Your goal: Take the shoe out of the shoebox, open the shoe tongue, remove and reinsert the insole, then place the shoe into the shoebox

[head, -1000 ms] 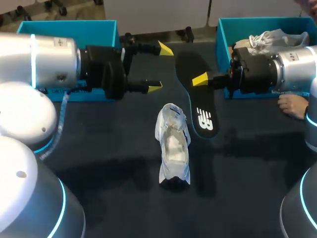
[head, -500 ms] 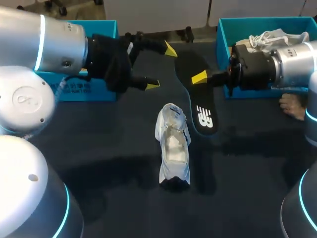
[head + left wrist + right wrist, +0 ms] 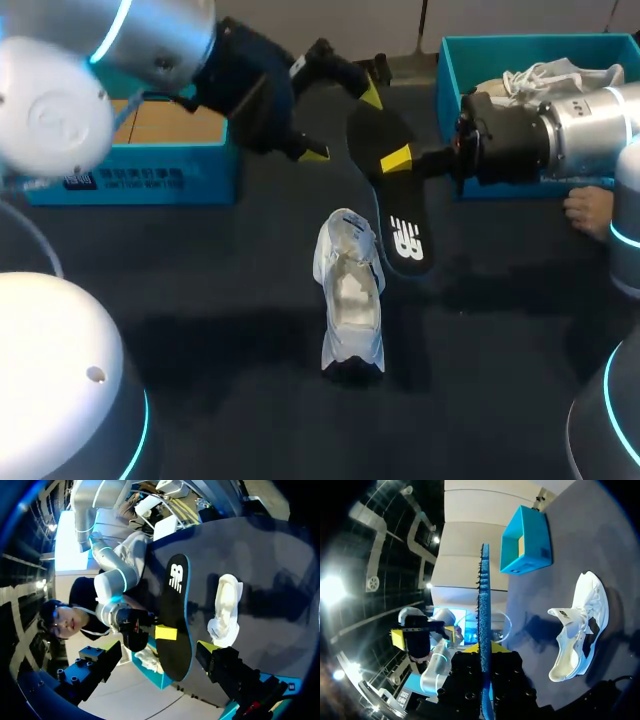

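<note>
Dark table, head view: one shoe, two shoeboxes beyond it; right gripper clamps one insole beside the shoe, left gripper gapes empty; left wrist: insole beside shoe; right wrist: insole edge-on between fingers

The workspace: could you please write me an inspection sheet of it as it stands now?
Surface: dark table, no spills or marks seen.
Job's things: white shoe lies in the middle of the table, opening up. Black insole is out of the shoe, beside it. Left box shows a bare brown floor; right box holds white stuff, perhaps a second shoe.
Clutter: nothing seen.
Grippers: right gripper is shut on the insole; left gripper is open over the insole's far end, holding nothing.
Cables: nothing seen on the table.
Surroundings: a person's hand rests at the table's right edge, by the right box.
</note>
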Motion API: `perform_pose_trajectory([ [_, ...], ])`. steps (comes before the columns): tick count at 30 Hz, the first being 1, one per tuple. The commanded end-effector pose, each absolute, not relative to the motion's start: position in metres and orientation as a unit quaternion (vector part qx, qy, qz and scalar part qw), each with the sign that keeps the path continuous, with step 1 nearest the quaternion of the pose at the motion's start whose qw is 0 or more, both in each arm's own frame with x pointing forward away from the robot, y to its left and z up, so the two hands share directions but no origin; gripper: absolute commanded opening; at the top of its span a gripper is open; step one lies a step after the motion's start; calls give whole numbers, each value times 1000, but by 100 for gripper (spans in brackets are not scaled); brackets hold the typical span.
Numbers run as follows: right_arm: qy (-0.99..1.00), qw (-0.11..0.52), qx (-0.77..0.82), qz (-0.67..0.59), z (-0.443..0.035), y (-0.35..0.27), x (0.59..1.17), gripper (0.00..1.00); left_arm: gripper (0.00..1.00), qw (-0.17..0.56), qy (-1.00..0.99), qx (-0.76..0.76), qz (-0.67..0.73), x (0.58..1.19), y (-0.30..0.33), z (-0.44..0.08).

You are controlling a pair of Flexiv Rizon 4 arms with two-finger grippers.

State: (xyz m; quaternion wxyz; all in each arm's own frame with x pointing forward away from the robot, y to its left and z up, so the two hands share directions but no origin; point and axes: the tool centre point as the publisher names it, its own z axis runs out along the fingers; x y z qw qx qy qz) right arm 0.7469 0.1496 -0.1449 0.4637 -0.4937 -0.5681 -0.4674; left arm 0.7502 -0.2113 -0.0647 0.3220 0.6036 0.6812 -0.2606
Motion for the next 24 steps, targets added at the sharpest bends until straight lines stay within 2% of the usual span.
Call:
perform_pose_trajectory([
  [1,-569,462,-493,-468,-146,153,748,0,100,155,734,645,-142,762,-225,-59],
  [10,-568,462,-495,-468,-149,153,748,0,100,88,759,639,-86,765,-225,-64],
  [22,-570,463,-494,-466,-150,151,754,0,100,97,758,641,-74,766,-223,-64],
  [24,-570,463,-493,-467,-151,152,756,0,100,80,751,652,-69,762,-227,-67],
])
